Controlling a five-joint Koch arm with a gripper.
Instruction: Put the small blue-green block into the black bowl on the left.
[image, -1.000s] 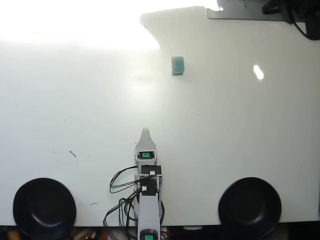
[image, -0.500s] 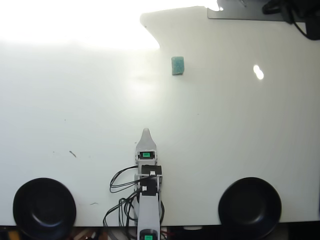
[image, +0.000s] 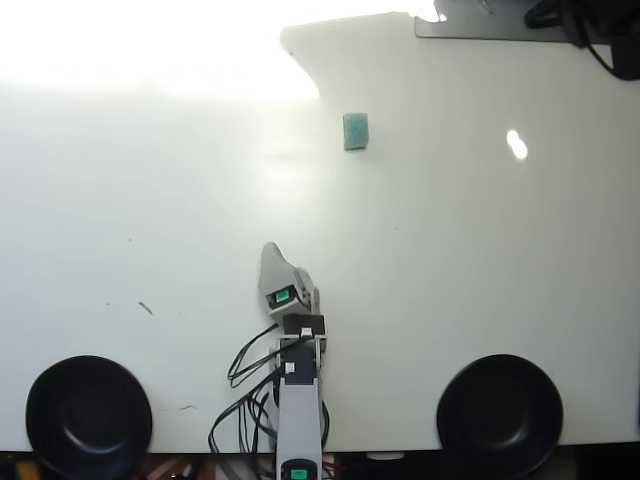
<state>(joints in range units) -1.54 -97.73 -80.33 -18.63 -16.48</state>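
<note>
a bright white tabletop (image: 450, 260) carries the small blue-green block (image: 355, 131), well ahead of the gripper (image: 271, 250); whether the jaws are parted cannot be told. the arm should reach forward, straddle the block squarely, then carry it to the black bowl (image: 88, 417).

Overhead camera looks straight down (table (image: 150, 200)).

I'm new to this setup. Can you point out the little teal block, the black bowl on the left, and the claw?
teal block (image: 355, 131), overhead view, middle of its top face.
left black bowl (image: 88, 415), overhead view, bare inside of the bowl.
claw (image: 271, 250), overhead view, its pale tip.
</note>
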